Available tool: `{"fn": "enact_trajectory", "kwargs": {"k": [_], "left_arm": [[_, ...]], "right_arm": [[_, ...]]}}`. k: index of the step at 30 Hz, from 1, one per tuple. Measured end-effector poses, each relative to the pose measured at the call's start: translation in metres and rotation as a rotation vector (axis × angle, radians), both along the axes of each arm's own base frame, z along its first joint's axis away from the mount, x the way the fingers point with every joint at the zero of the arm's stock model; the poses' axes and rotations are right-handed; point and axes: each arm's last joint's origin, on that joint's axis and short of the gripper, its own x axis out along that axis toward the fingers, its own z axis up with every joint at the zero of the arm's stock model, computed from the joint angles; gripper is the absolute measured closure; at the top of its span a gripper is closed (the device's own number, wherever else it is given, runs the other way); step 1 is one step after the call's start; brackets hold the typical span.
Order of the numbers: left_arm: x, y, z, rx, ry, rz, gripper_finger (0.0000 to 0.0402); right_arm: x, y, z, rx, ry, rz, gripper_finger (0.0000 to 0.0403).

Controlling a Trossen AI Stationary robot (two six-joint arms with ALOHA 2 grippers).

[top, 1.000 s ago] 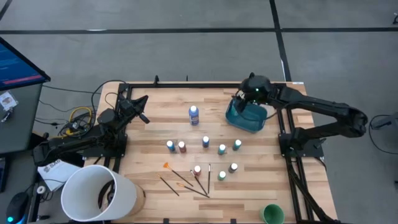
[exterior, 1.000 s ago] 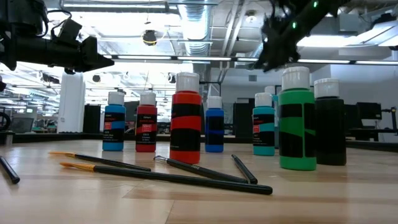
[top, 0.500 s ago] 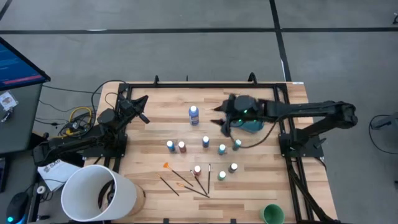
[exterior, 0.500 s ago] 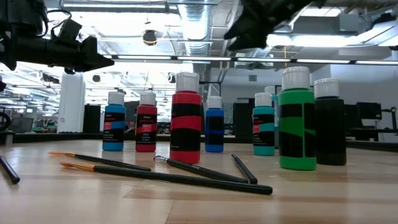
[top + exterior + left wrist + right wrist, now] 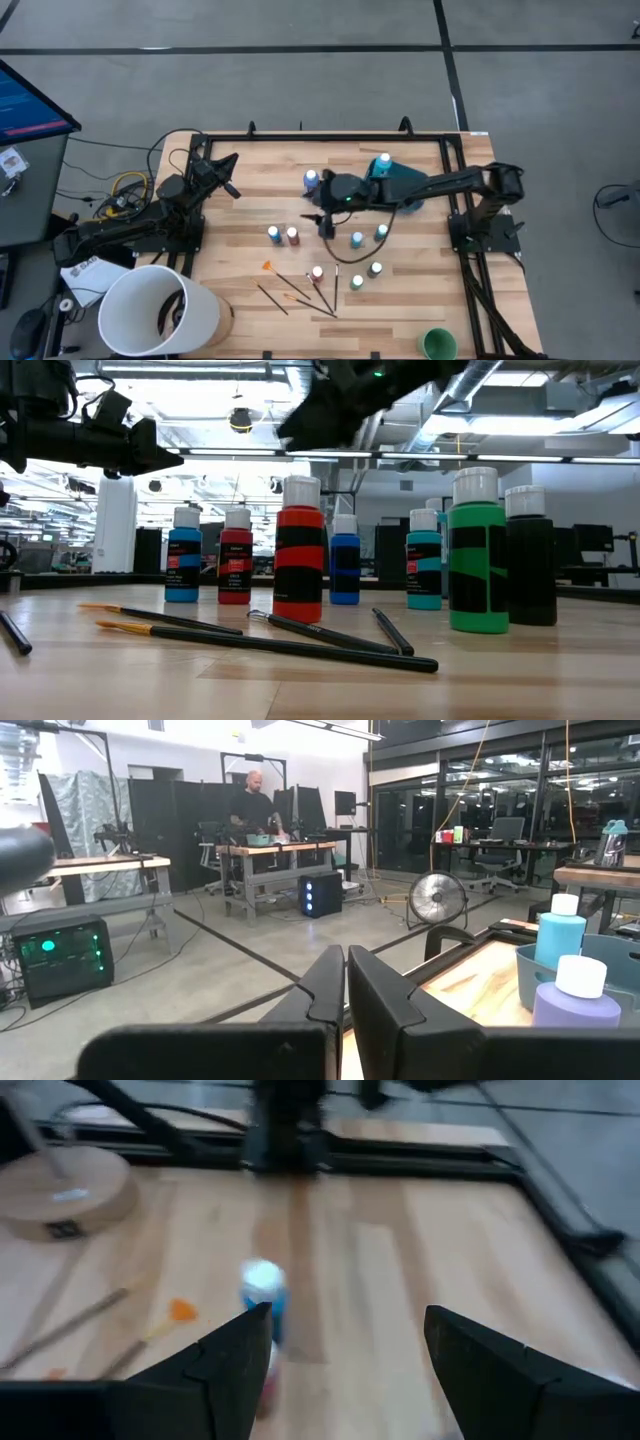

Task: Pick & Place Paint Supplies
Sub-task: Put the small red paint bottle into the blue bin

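Right claw: The dark two-finger right gripper [image 5: 325,222] hangs over the middle of the light wooden slatted table [image 5: 250,180], fingers spread wide and holding nothing, as its own wrist view shows.

Reach: The right arm stretches low across the table from its post, apparently so the claw can get among the standing bottles.

Nearest bottles: A small blue white-capped paint bottle [image 5: 273,234] and a red one [image 5: 292,236] stand just beside the claw toward the left arm; through the open fingers the blue bottle [image 5: 264,1298] appears ahead of them, not yet between them.

Other bottles: A teal-blue bottle [image 5: 357,240] and another [image 5: 381,232] stand close on the claw's far side, with a green bottle [image 5: 357,283], a dark one [image 5: 375,270] and a red one [image 5: 317,272] nearer the table's front edge.

Tall bottle: A taller blue bottle [image 5: 311,180] stands behind the claw, apart from the rest.

Tub: A teal plastic tub [image 5: 405,180] beside the right arm already holds a blue white-capped bottle [image 5: 383,163], which suggests that supplies are being gathered there.

Brushes: Thin dark stick-like brushes [image 5: 300,293] lie flat in front of the claw, untouched.

Left claw: The left gripper [image 5: 226,172] waits at the table's left rear, fingers pressed together and empty.

Step in hand: Likely lining up on a small bottle; most of the task remains.
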Motion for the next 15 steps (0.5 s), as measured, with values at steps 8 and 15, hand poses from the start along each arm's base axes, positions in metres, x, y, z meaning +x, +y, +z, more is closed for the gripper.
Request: {"fn": "enact_trajectory", "kwargs": {"k": [8, 15], "left_arm": [[0.0, 0.0, 0.0, 0.0, 0.0, 0.0, 0.0394], [0.0, 0.0, 0.0, 0.0, -0.001, 0.0, 0.0394]], "right_arm": [[0.035, 0.004, -0.026, 0.059, 0.06, 0.103, 0.0147], [0.05, 0.005, -0.05, 0.083, 0.106, 0.135, 0.0147]]}}
